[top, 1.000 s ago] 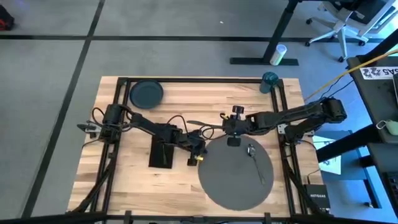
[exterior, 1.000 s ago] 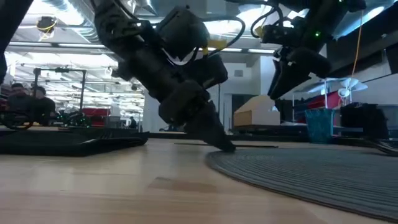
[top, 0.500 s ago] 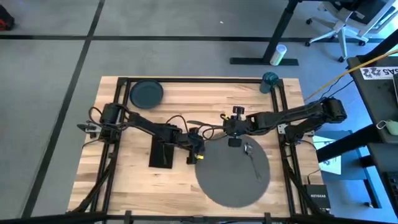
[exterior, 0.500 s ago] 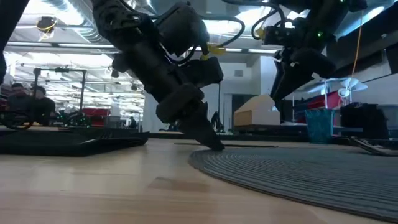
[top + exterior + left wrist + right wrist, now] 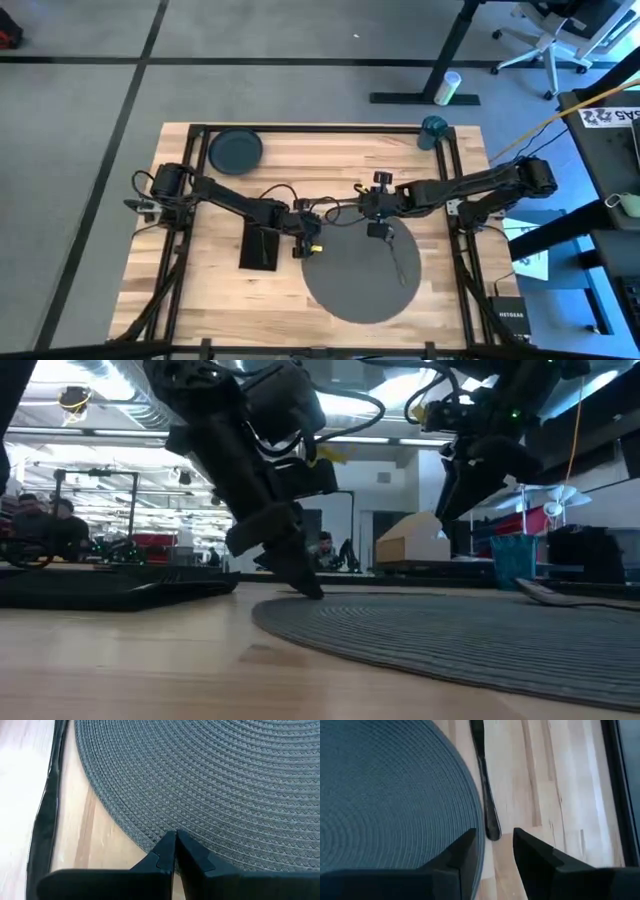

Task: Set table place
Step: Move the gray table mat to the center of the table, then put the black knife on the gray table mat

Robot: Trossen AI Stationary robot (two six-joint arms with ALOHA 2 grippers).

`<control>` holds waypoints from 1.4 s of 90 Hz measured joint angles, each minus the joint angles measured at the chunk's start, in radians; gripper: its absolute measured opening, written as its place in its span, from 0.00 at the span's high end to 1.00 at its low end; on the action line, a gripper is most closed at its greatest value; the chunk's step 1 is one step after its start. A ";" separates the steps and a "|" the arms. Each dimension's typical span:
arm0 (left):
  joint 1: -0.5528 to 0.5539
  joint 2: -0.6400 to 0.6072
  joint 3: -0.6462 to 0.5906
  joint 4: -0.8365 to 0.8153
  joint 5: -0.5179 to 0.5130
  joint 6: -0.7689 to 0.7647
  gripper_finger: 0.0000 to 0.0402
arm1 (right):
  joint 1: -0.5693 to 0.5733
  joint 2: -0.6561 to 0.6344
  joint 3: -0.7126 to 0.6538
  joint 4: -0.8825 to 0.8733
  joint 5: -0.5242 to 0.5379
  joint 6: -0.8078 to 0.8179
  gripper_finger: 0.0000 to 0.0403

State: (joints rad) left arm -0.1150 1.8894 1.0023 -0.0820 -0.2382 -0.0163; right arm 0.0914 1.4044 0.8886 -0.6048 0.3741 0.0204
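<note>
Over the last second the placemat [image 5: 358, 272] had slid leftward across the bench [image 5: 225, 290], its left edge moving from mid-bench a little closer to the napkin [image 5: 259, 248]. The left gripper [image 5: 303, 247] had its jaws clenched on the mat's left rim and had drawn back with it, so the mat now lay closer to the middle of the bench. That looked like the centring step of the setting, with the plate, cup and cutlery yet to be placed.

A piece of cutlery [image 5: 400, 262], probably the spoon, rode on the mat right of its centre; its bowl was hard to make out from above. The right gripper [image 5: 380, 229] hung over the mat's far edge with its jaws released and holding nothing. Just off that edge lay another utensil [image 5: 486, 805], a slim handle whose far end was cut off, so knife or fork could not be told.

The plate [image 5: 236, 150] sat far-left of the mat, well apart, and the teal cup [image 5: 433, 132] far-right, at the bench's corner. Exactly how the left jaws gripped the weave was partly hidden by the fingers themselves.
</note>
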 joint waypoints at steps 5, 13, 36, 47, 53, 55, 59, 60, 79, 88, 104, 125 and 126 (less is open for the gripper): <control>-0.004 -0.009 0.000 -0.024 -0.025 -0.004 1.00 | 0.000 0.000 0.000 0.001 -0.002 0.000 0.72; -0.011 -0.032 -0.002 -0.057 -0.044 -0.008 1.00 | 0.000 0.000 0.000 0.002 -0.003 -0.001 0.72; -0.017 -0.118 -0.001 -0.057 -0.054 -0.005 1.00 | 0.000 -0.001 0.000 0.006 -0.006 -0.005 0.72; -0.008 -0.134 -0.001 -0.107 -0.099 0.016 1.00 | 0.000 -0.001 0.000 0.007 -0.028 -0.035 0.72; 0.008 -0.134 0.000 -0.145 -0.128 0.024 1.00 | -0.009 -0.001 0.000 0.014 -0.032 -0.069 0.72; 0.015 -0.134 0.000 -0.158 -0.133 0.025 1.00 | -0.015 0.001 0.000 0.017 -0.039 -0.081 0.72; 0.029 -0.134 -0.001 -0.176 -0.136 0.025 1.00 | -0.034 0.004 0.000 0.027 -0.065 -0.099 0.72; 0.033 -0.133 -0.001 -0.179 -0.136 0.025 1.00 | -0.039 0.005 0.000 0.028 -0.071 -0.104 0.72; 0.112 -0.133 -0.001 -0.199 -0.138 0.036 1.00 | -0.174 0.041 0.000 0.025 -0.195 -0.253 0.72; 0.141 -0.134 0.000 -0.203 -0.138 0.053 1.00 | -0.244 0.078 0.000 0.033 -0.283 -0.321 0.72; 0.171 -0.133 -0.010 -0.184 -0.088 0.074 1.00 | -0.345 0.157 0.000 0.034 -0.345 -0.395 0.72; 0.196 -0.130 -0.075 -0.159 -0.054 0.065 1.00 | -0.403 0.203 0.000 0.067 -0.393 -0.445 0.72; 0.197 -0.129 -0.078 -0.158 -0.053 0.063 1.00 | -0.402 0.203 0.000 0.067 -0.393 -0.446 0.72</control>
State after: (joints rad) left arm 0.0822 1.7599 0.9243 -0.2395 -0.2916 0.0469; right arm -0.3111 1.6073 0.8886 -0.5380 -0.0193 -0.4252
